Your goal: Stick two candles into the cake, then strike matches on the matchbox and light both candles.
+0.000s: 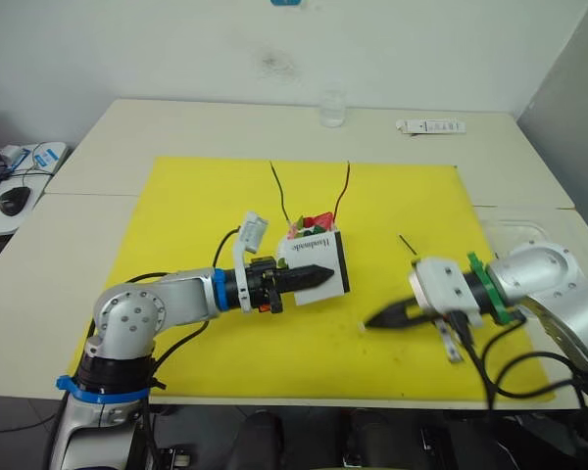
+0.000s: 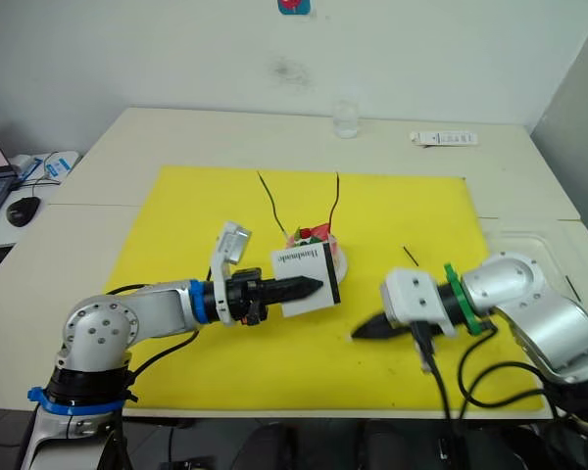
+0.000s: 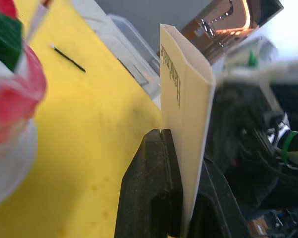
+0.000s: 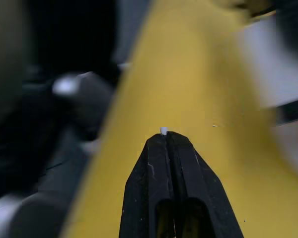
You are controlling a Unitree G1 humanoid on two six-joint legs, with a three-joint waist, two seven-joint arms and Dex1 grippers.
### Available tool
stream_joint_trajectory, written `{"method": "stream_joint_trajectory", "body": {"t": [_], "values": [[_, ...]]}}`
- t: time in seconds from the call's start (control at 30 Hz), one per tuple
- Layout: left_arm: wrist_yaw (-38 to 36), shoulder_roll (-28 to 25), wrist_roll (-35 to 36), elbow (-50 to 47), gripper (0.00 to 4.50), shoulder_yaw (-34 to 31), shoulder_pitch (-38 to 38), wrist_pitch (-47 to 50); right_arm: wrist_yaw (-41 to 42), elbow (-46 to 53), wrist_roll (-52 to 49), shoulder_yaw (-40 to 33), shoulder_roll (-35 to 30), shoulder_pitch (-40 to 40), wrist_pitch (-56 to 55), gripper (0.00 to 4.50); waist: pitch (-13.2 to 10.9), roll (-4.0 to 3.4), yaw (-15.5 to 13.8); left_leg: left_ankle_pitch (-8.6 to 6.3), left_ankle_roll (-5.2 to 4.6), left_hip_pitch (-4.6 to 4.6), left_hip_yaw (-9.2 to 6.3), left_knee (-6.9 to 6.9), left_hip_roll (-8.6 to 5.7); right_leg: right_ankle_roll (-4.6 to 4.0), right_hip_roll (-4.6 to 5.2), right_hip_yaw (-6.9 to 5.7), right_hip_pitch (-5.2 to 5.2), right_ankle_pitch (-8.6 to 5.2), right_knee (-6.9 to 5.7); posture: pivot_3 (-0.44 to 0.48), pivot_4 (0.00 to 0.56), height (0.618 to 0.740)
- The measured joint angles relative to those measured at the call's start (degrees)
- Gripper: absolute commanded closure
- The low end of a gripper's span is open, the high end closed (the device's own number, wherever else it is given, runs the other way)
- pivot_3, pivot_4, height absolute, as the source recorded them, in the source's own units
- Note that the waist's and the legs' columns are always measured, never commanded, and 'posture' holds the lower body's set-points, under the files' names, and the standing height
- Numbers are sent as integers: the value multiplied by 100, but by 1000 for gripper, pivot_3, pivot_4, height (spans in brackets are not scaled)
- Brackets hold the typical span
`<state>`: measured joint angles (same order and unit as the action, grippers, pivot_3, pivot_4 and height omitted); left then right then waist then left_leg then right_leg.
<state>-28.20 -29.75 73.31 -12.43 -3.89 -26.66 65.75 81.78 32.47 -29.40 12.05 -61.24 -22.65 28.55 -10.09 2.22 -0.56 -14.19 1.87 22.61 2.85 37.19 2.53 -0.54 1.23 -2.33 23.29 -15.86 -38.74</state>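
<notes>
While the yellow mat point(image 1: 196, 206) covers the middle of the table point(image 1: 176, 122), we take the cake point(image 2: 318, 238) near the mat's centre as our reference. Both candles point(image 2: 270, 204) stand upright in the cake, one on each side of its topping, their thin stems rising toward the far mat edge. Our left gripper point(image 1: 318, 274) is clamped on the matchbox point(image 1: 321, 257), holding it on edge directly in front of the cake, so the white box hides the near part of the cake in the head views. In the left wrist view the box wall point(image 3: 186, 119) sits pinched between the two black fingers point(image 3: 149, 193). Our right gripper point(image 2: 365, 330) hangs low over the mat, to the right of the cake and nearer us, fingers pressed together with a small white tip point(image 4: 163, 131) showing at their end. One loose match point(image 1: 408, 244) lies on the mat right of the cake. Beyond the cake, off the mat, a clear glass point(image 1: 332, 110) and a white remote point(image 1: 430, 126) rest on the table.
</notes>
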Motion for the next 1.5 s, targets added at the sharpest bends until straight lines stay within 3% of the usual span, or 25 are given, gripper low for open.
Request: {"method": "stream_joint_trajectory", "body": {"t": [0.1, 0.27, 0.57, 0.93, 1.23, 1.5], "values": [[-7, 23, -78, 162, 4500, -94, -114, -38, 184, -215, -96, -354, -190, -151, -11, 4454, -2, 9, 78, 0, 0, -15, 6, 1, 7, 0, -6, 12, -6, 0, -2, 0, 150, 740], [-33, 69, -91, 112, 4500, -103, -1, -8, -424, -1167, 148, -415, 532, -782, -52, 4454, -4, 10, 107, 10, 15, -33, 7, -5, 11, -3, -10, 15, -5, 2, -28, 0, 150, 740], [-19, -69, -36, -100, 4500, -183, 234, 104, -1001, -1318, 91, -433, 1124, -1083, 90, 4454, -4, 10, 65, 16, 26, -13, 7, -2, 7, -2, -2, 12, -2, 1, -12, 0, 150, 740], [177, -1115, 931, -1125, 4500, -1016, 1828, 389, -2029, -1309, -260, -663, 2060, -1812, 771, 4454, -5, 8, 77, 12, 20, -20, 4, -14, 8, -11, 5, 8, 1, -2, -22, 0, 150, 740], [784, -1322, 1630, -1506, 4500, -1341, 2536, -4, -3677, -1831, 777, -135, 3509, -2241, 663, 4454, -5, 8, 81, 13, 21, -23, 6, -14, 11, -16, 3, 8, 3, 1, -27, 0, 150, 740], [917, -1514, 1825, -1513, 4500, -1381, 2602, -277, -4368, -2450, 1497, 61, 4233, -2593, 168, 4454, -5, 7, 76, 13, 20, -15, 7, -15, 10, -35, 2, 8, 8, 12, -22, 0, 150, 740]]}}
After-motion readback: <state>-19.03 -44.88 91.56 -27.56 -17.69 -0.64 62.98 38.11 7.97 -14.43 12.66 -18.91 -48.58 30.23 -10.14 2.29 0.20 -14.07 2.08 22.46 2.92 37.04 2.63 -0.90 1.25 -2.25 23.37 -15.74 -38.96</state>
